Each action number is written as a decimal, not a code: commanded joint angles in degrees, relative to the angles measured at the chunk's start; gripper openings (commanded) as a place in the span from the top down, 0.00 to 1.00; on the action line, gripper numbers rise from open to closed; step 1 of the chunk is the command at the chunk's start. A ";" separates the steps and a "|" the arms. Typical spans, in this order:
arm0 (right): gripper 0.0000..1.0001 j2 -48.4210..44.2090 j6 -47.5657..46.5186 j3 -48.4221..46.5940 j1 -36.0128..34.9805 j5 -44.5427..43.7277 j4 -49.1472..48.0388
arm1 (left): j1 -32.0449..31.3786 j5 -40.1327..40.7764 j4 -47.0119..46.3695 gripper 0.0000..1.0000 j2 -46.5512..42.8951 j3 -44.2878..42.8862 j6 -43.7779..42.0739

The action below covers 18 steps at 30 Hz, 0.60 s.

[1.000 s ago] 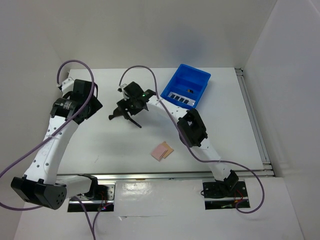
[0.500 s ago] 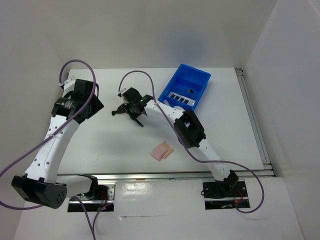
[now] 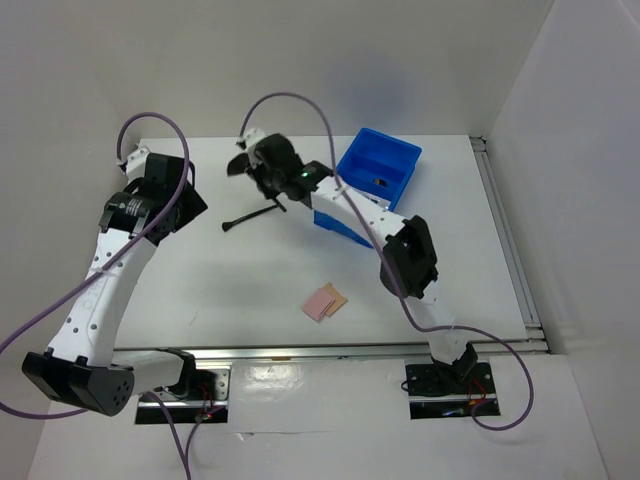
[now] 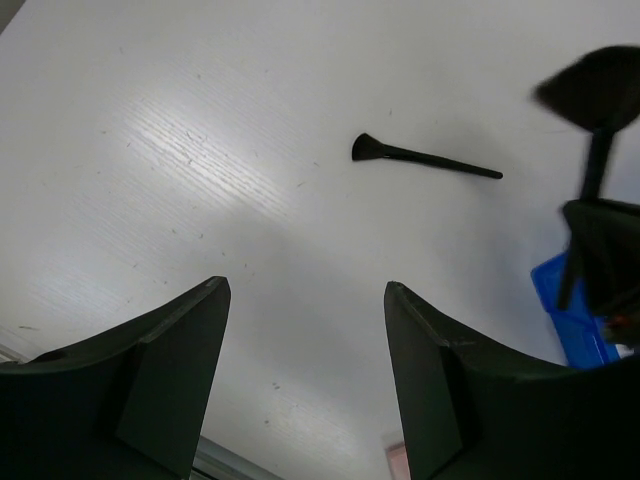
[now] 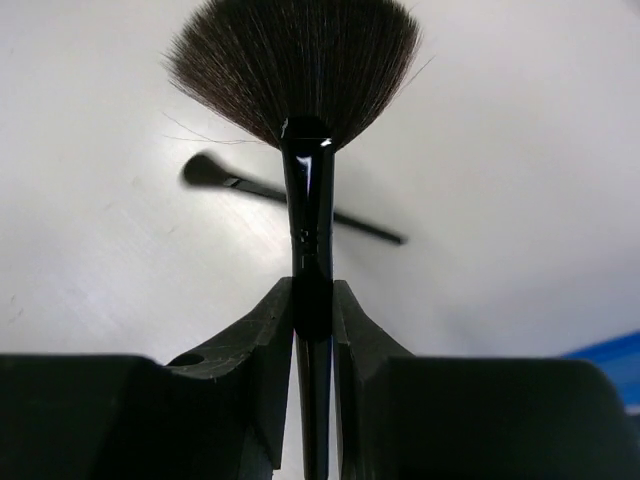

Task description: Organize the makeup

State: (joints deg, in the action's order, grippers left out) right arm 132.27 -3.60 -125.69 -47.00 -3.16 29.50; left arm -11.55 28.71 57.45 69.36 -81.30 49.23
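Surface point(image 3: 200, 290), white, carries everything we log. Blue tray point(image 3: 385, 160) sits toward 1 o'clock. Left hand point(image 4: 305, 300), at 9 o'clock, hangs with jaws apart and nothing between them. Right hand point(image 5: 313, 300), near 12 o'clock, is clamped on the fan brush point(image 5: 300, 70) by its handle, bristles pointing away. We note a thin brush point(image 3: 250, 215) lying flat just at its 6 o'clock. Pink-tan pads point(image 3: 324, 301) lie overlapped toward the surface's 6 o'clock.

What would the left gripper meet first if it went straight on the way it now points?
Most likely the bare table: the left gripper frames it with open jaws. The thin black brush lies farther ahead; depth is unclear.
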 commanded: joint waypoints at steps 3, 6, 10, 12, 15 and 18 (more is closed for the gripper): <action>0.97 -5.97 -6.85 -2.19 9.55 -9.04 -5.76 | 0.21 1.96 -0.58 0.24 -0.11 -2.03 -0.89; 0.98 -6.58 -10.28 0.25 13.68 -13.62 -7.86 | 0.21 0.56 -1.29 0.24 -0.11 -1.50 -2.21; 1.00 -10.52 -14.42 11.39 18.87 -21.45 -16.81 | 0.21 -0.06 -1.90 0.24 -0.11 -0.97 -2.74; 1.00 -11.94 -15.21 15.28 21.59 -21.98 -20.42 | 0.21 0.55 -2.43 0.24 -0.11 -0.36 -2.74; 1.00 -13.00 -16.79 20.12 24.14 -22.07 -25.00 | 0.21 0.56 -2.43 0.24 -0.11 -0.35 -2.74; 1.00 -11.43 -23.53 22.58 25.29 -25.22 -29.21 | 0.21 0.56 -2.43 0.24 -0.11 0.17 -2.74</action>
State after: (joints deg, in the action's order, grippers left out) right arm 123.90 -20.25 -103.90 -21.45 -24.38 11.16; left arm -11.55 28.69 56.03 69.38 -81.69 47.90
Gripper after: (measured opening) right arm 0.249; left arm 0.764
